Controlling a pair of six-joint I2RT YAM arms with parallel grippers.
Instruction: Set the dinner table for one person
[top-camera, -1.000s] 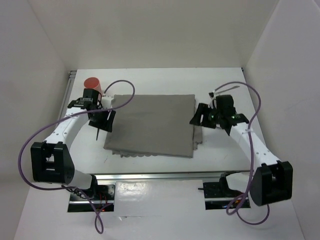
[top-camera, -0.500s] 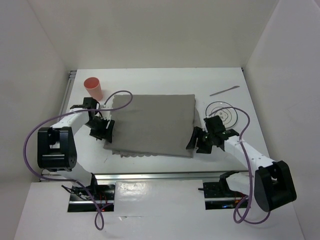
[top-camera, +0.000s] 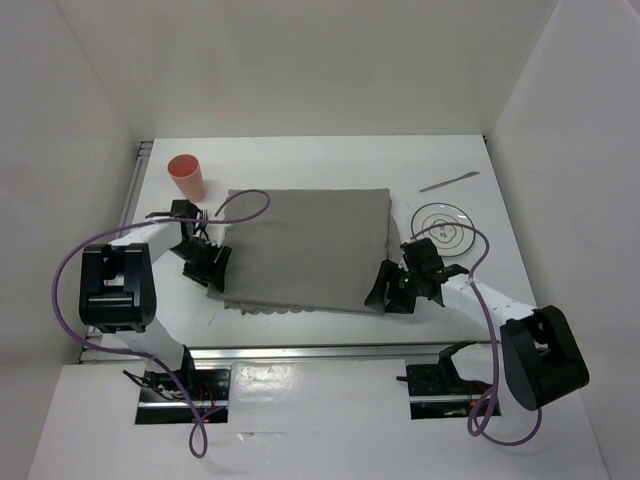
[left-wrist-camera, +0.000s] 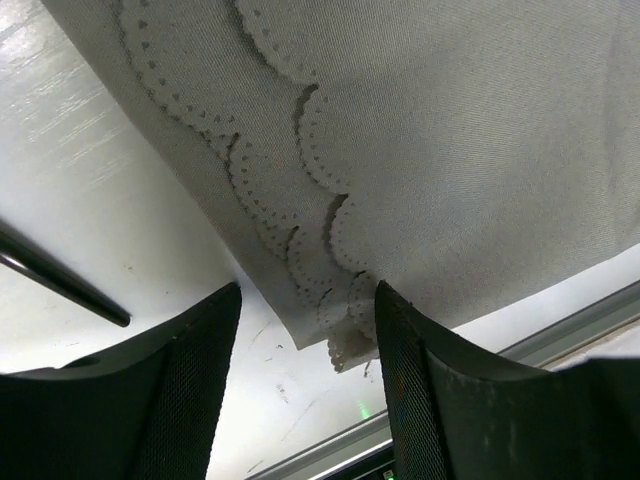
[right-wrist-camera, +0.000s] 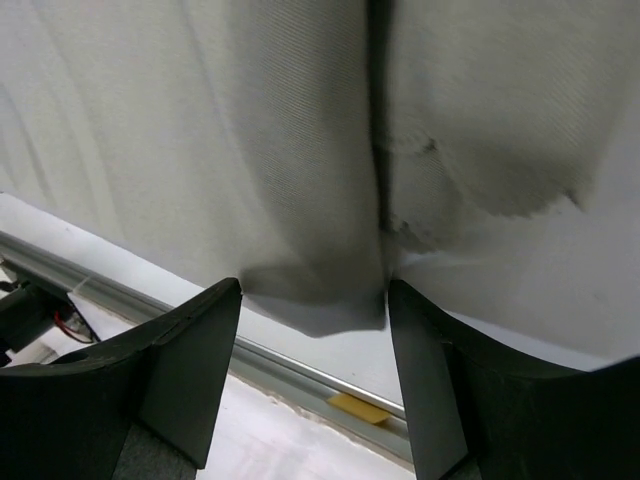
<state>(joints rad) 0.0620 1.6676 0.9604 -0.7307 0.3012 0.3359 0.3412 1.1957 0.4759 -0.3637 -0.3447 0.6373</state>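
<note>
The white dinner table (top-camera: 300, 160) carries a grey cloth mat (top-camera: 305, 245) folded double, with a scalloped edge. My left gripper (top-camera: 205, 262) is open, low over the mat's near-left corner. In the left wrist view the scalloped corner (left-wrist-camera: 345, 335) lies between the open fingers (left-wrist-camera: 190, 380) of that gripper (left-wrist-camera: 305, 300). My right gripper (top-camera: 392, 290) is open at the mat's near-right corner. In the right wrist view that corner (right-wrist-camera: 320, 300) lies between the open jaws of this gripper (right-wrist-camera: 312, 290). Neither gripper holds anything.
An orange cup (top-camera: 187, 177) stands at the far left. A plate with dark rings (top-camera: 443, 228) lies right of the mat, and a thin utensil (top-camera: 448, 181) lies beyond it. A thin dark utensil (left-wrist-camera: 60, 285) lies left of the mat. A metal rail (top-camera: 320, 350) runs along the near edge.
Both arms have drawn back toward the near edge and come down at the mat's near corners. The right arm has left the plate, which now shows with the utensil beyond it.
</note>
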